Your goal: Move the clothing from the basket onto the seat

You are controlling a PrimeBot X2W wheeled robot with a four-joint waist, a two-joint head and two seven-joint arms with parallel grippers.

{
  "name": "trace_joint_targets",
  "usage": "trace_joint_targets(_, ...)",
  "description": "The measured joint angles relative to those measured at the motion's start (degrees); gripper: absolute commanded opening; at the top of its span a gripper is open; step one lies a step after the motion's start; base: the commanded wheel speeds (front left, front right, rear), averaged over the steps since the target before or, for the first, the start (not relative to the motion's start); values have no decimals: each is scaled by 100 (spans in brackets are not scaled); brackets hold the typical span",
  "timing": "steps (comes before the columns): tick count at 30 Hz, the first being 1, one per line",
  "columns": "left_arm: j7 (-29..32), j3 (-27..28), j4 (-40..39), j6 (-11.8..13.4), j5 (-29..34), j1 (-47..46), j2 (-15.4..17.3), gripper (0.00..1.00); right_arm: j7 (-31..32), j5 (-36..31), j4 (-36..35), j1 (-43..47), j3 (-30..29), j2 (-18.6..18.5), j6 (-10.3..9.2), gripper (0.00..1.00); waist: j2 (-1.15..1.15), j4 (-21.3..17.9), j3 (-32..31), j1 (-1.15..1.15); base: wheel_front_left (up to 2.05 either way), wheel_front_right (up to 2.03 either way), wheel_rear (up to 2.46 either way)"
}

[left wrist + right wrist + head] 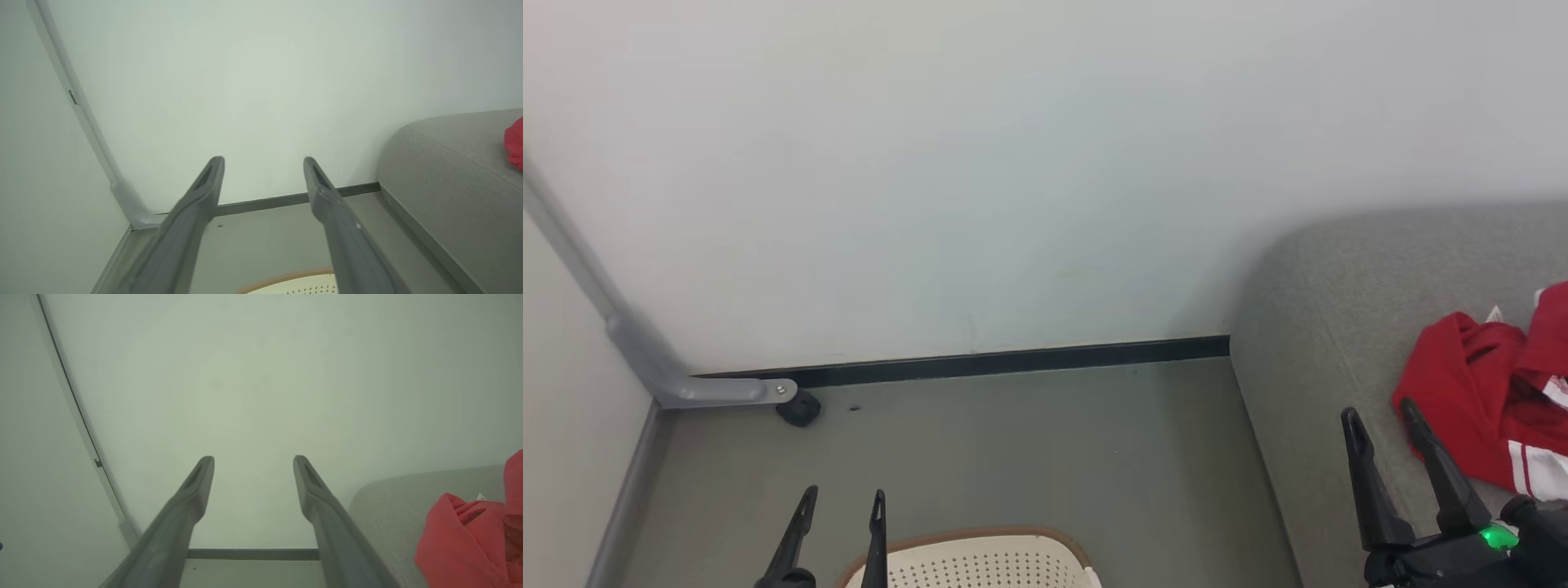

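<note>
Grey seat (1327, 327) holds limp, light clothing (1470, 392), probably best pinched at a fold; left gripper (844, 492) and right gripper (1380, 408) gape empty.

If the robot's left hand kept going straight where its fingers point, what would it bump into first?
Probably the plain white wall. The left hand is open and aims just above the dark skirting strip, with nothing between; how far off is unclear.

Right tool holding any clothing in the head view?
No, the right tool is open and empty; the clothing lies loose on the seat.
</note>
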Motion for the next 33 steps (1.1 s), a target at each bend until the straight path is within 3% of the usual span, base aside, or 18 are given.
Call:
trace_joint_targets(14,0,175,-157,178,0,339,0,100,0,-189,225,236,-37,446,0,100,1,689,-277,1,0,0,0)
trace_joint_targets(33,0,193,-141,225,0,468,0,100,1,-535,725,470,75,525,0,100,1,703,-322,1,0,0,0)
